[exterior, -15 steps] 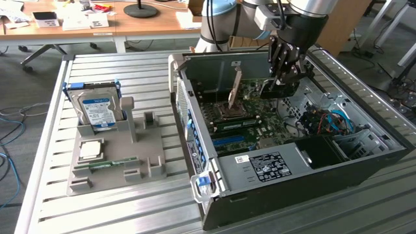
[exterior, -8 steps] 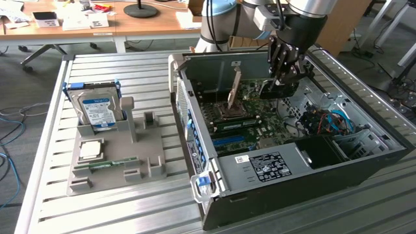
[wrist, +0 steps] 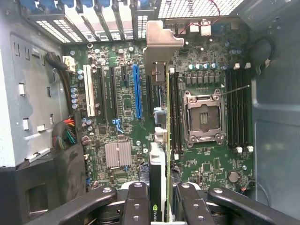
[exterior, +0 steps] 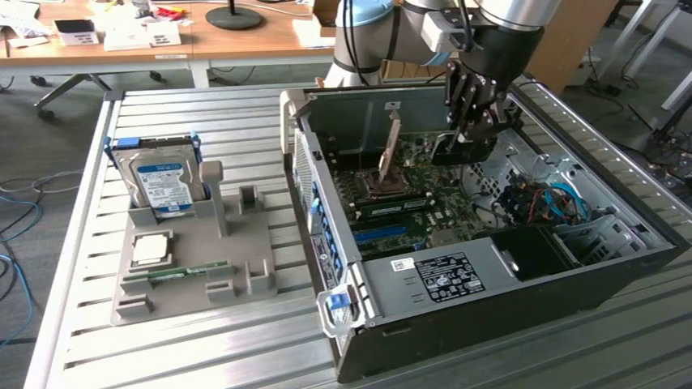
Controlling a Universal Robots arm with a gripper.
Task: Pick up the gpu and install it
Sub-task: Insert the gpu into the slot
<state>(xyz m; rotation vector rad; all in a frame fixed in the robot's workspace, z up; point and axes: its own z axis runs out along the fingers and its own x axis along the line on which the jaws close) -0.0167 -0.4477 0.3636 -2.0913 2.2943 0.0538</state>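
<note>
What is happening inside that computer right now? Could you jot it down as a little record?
tool: closed on the gpu, inside the open computer case
gpu: held on edge over the motherboard, silver bracket toward the slotted rear wall
position: between the blue slot and the processor socket
seated in a slot: cannot tell
outside the case: hard drive and memory stick on a grey holder
</note>
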